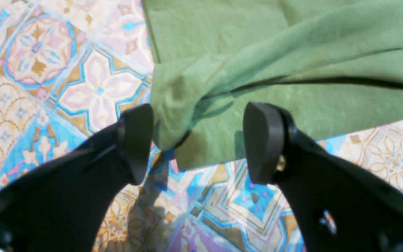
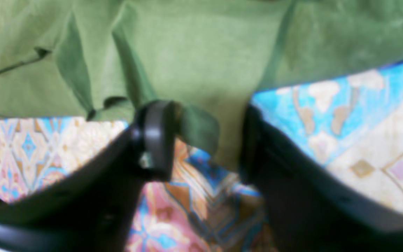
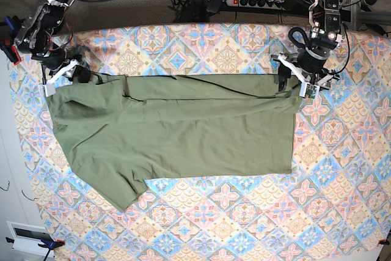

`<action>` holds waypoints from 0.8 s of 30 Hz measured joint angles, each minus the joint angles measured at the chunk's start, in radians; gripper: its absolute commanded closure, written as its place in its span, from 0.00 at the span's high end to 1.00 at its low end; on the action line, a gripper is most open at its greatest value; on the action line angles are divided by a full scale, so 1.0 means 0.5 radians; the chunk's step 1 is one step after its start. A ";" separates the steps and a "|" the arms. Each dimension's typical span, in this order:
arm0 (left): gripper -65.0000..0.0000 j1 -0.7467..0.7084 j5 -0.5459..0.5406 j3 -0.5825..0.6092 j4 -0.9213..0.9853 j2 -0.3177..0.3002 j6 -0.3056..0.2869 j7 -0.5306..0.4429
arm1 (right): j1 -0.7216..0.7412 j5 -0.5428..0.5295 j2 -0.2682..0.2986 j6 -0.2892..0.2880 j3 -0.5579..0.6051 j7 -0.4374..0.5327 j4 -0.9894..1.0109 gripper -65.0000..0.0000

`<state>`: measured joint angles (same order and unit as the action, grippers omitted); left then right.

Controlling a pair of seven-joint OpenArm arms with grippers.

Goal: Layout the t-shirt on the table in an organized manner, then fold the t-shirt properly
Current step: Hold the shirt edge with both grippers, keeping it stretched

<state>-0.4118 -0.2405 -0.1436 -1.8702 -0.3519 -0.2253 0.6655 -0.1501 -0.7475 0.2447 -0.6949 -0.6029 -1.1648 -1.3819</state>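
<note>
The olive-green t-shirt [image 3: 183, 132] lies spread across the table [image 3: 244, 224], its long side running left to right and one sleeve pointing to the near left. My left gripper [image 3: 293, 90] is at the shirt's far right corner. In the left wrist view it [image 1: 199, 143] stands open, with a bunched corner of the t-shirt [image 1: 292, 52] between the wide-apart fingers [image 1: 262, 140] over the table [image 1: 65, 70]. My right gripper [image 3: 64, 77] is at the far left corner. In its own view it [image 2: 205, 140] is open, with a flap of the t-shirt [image 2: 201, 52] hanging between the jaws and touching one finger [image 2: 156, 133].
A power strip [image 3: 256, 1] and cables lie on the floor behind the table's far edge. The patterned table [image 2: 362, 122] extends past the shirt on the near side and to the right.
</note>
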 measured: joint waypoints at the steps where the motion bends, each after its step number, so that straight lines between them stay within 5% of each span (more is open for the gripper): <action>1: 0.62 0.003 0.000 0.000 0.000 0.000 0.000 0.000 | -0.002 0.000 -0.002 0.000 0.000 -0.002 0.000 0.18; 5: 0.62 0.003 0.000 0.000 0.000 -0.001 0.000 0.000 | -0.005 0.006 -0.002 0.001 -0.004 -0.059 0.001 0.00; 14: 0.62 0.003 0.000 0.000 0.001 0.000 0.000 0.000 | -0.002 -0.439 0.005 0.001 -0.007 -0.113 -0.231 0.01; 24: 0.62 0.005 -0.001 0.002 0.002 -0.005 0.000 0.000 | 0.159 -0.396 -0.005 0.009 -0.010 -0.172 -0.296 0.01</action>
<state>-0.4095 -0.2409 -0.1429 -1.8690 -0.3542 -0.2253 0.6655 -0.0708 -0.9455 0.2424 -0.6903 -0.6079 -1.2510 -1.5299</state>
